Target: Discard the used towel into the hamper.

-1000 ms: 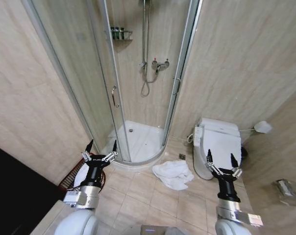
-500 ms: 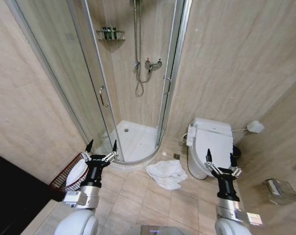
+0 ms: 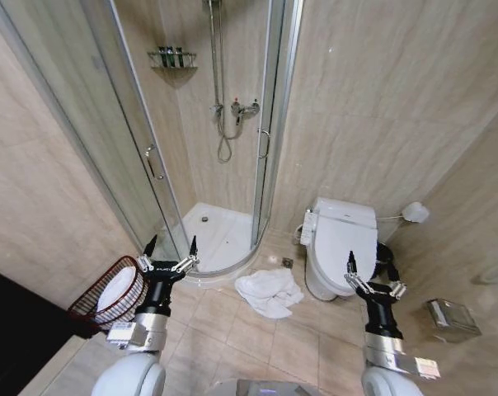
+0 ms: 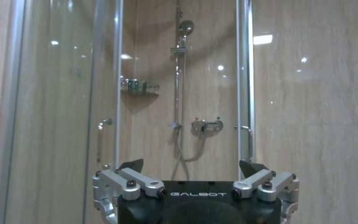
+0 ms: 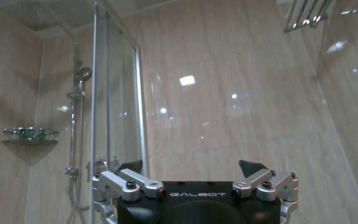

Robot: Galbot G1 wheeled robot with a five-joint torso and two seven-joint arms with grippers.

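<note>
While the crumpled white cloth towel (image 3: 268, 291) lies on the beige tiled floor (image 3: 298, 351) between the curved glass shower stall (image 3: 208, 239) and the white toilet (image 3: 341, 246), nothing of the job is done. My left hand (image 3: 171, 252) and right hand (image 3: 373, 273) are both raised, fingers spread wide, empty. Left to do: pick the towel up and drop it in the round red-brown wire hamper (image 3: 82, 304) just beside my left arm, which already has something white inside.

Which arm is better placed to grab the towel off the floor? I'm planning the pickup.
Probably the left, narrowly. The towel lies between the two open grippers, but the left gripper is beside the hamper; the right gripper fronts the toilet.
</note>
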